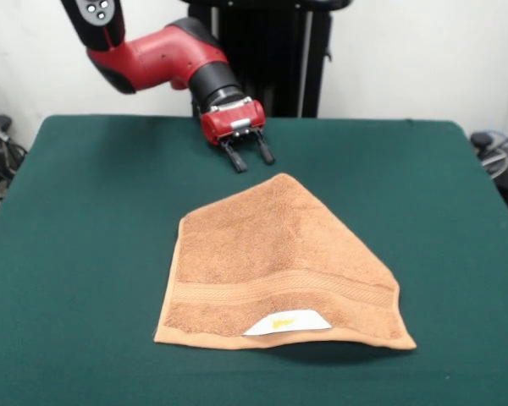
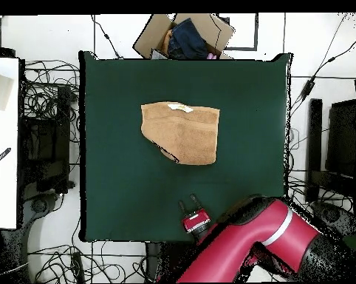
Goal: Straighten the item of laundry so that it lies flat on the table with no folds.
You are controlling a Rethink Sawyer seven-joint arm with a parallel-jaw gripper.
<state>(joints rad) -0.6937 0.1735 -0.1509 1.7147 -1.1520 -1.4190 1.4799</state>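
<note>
The towel (image 2: 182, 132) lies on the green desk (image 2: 122, 192), one corner folded; the open tool (image 2: 188, 200) is well apart.

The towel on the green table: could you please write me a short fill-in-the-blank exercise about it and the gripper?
The towel lies on the ____ table.
The gripper hovers with its jaws ____, holding nothing.
The towel's white label carries a ____ mark.
One corner of the towel is ____ over.

Missing words: green; open; yellow; folded
</note>
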